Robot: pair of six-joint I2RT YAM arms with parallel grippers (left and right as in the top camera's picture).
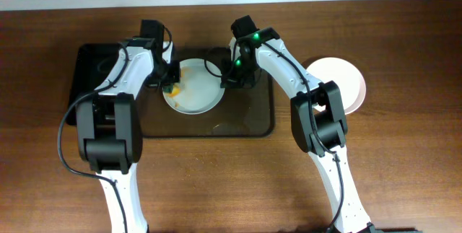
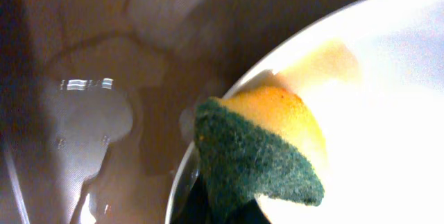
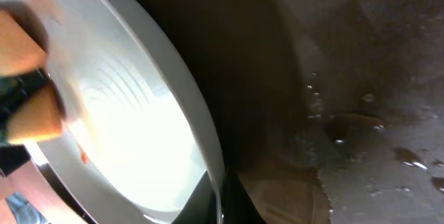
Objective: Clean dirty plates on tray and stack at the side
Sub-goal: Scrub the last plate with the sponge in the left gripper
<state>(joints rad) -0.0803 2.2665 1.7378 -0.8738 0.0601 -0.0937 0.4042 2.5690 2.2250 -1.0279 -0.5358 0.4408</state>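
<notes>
Overhead, a brown wooden table (image 1: 404, 161) bears a dark glossy rectangular tray (image 1: 245, 121) by its far edge, with broad wood toward the near edge. A smeared white round plate (image 1: 195, 97) sits on the tray; a pale round plate (image 1: 339, 71) lies off the tray's right end. Left wrist: the left gripper (image 2: 220, 209) pinches a yellow, green-backed sponge (image 2: 257, 154) against the smeared plate's rim. Right wrist: the right gripper (image 3: 220, 207) clamps the opposite rim above wet tray.

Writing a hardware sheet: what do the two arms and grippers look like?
The left arm and right arm have white rounded shells and bulky black joint housings, with thin black cables looping alongside. Green lights glow near the right wrist. The left gripper and right gripper are black.
</notes>
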